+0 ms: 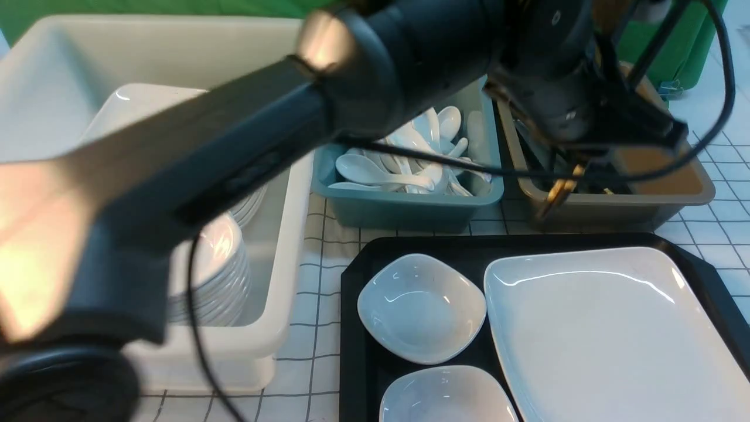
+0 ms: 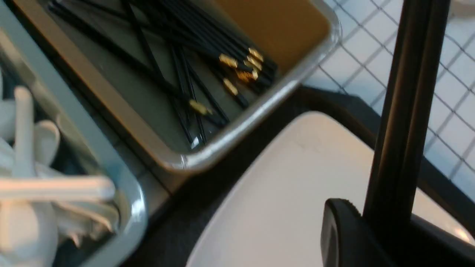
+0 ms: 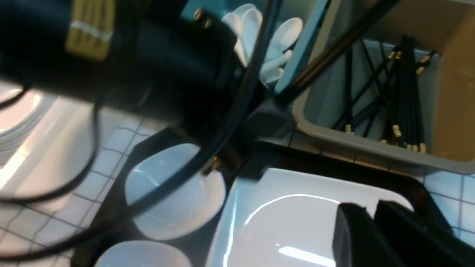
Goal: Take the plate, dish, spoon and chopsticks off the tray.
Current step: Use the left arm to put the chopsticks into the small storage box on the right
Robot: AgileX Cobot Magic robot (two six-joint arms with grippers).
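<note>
Black chopsticks [image 2: 404,111] pinched in left gripper [image 2: 386,231] (left wrist view); right gripper [image 3: 371,226] appears only in right wrist view, above the plate [image 3: 289,222], closure indeterminable.

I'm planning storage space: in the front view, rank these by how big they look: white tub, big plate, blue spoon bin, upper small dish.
1. white tub, though the left arm hides much of it
2. plate, nearer the camera and cropped by the frame
3. blue bin, farther back
4. small dish
</note>
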